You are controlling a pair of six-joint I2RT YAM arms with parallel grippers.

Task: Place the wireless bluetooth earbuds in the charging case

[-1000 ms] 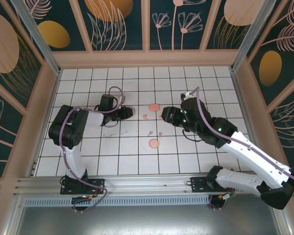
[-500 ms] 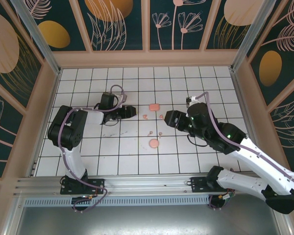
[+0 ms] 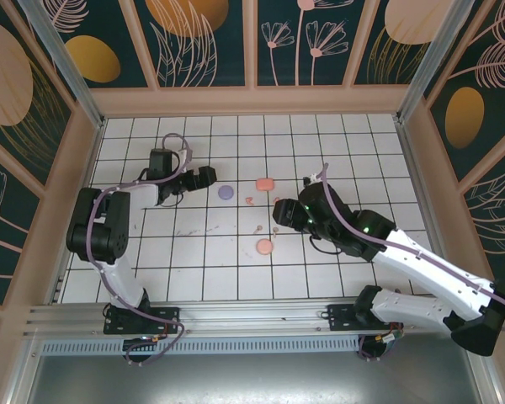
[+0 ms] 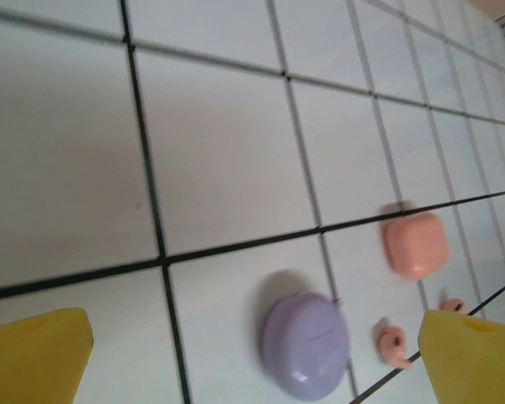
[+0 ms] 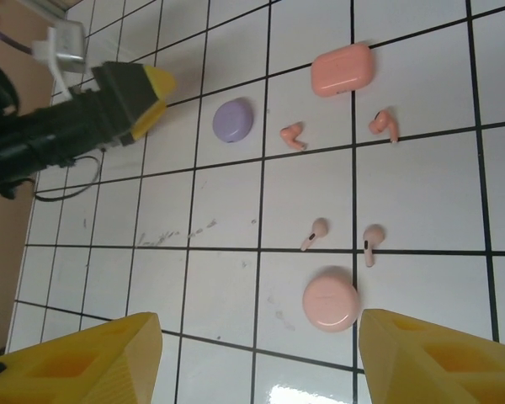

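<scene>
Pick-up stage, seemingly: left gripper (image 3: 204,177) and right gripper (image 3: 279,211) both gape empty. Four pink earbuds (image 5: 292,135) lie loose on tiles (image 5: 227,202) near a pink case (image 5: 342,69) (apparently closed); next needs a fine pinch.

The left pincer (image 3: 206,176) opened and drew back leftward, leaving the purple disc (image 3: 225,193) uncovered on the bench; the right pincer (image 3: 278,212) shifted slightly nearer.

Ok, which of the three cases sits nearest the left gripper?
The round purple case, just beyond the left gripper; the rectangular pink case and round pink case lie farther off.
</scene>
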